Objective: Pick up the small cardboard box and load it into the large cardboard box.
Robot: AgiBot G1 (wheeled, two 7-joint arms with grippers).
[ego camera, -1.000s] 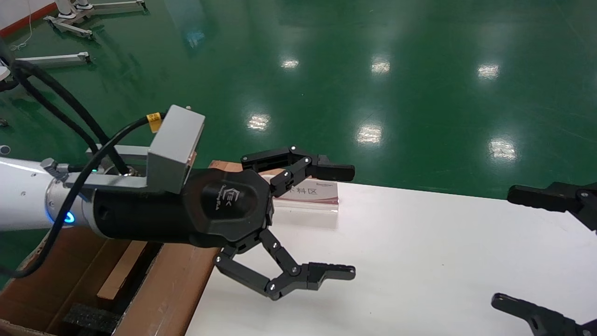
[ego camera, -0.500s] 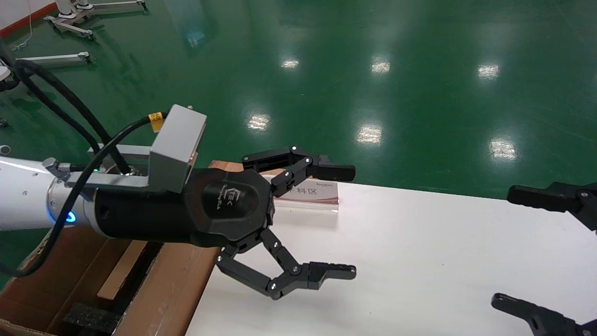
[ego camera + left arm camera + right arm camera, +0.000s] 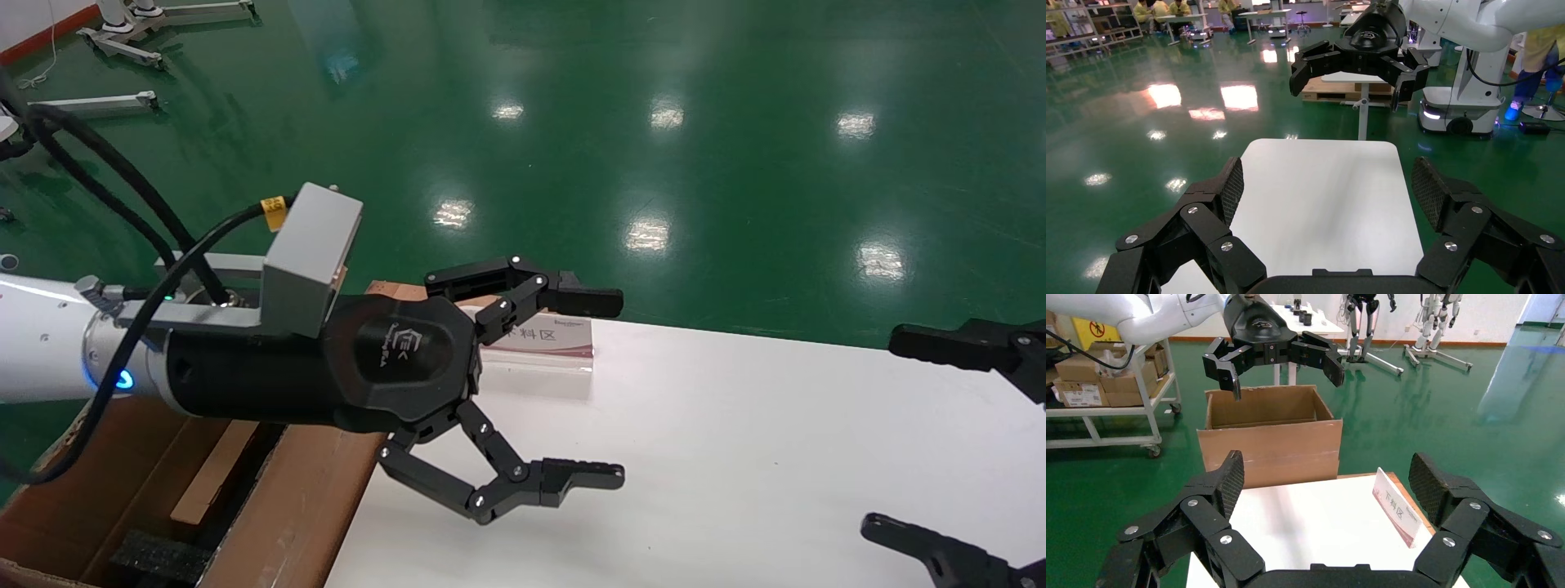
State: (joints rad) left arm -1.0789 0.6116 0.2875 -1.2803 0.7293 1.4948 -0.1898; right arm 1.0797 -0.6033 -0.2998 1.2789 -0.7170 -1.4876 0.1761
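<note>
Left gripper (image 3: 609, 388) hangs over the white table (image 3: 735, 457) near its 9 o'clock edge, fingers spread wide, nothing held. Right gripper (image 3: 907, 433) at the 3 o'clock edge, fingers likewise apart and empty. Large cardboard box (image 3: 286, 506) stands against the table's 9 o'clock side, flaps up, black foam (image 3: 159, 557) inside. A label sign (image 3: 543, 336) stands at 11 o'clock. Small cardboard box not visible.

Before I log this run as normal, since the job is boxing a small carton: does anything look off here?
Yes: no small cardboard box shows in any view. The white table carries only a sign stand. Left gripper and right gripper hang open over it, holding nothing. The large cardboard box stands beside the table, upright and undamaged.
</note>
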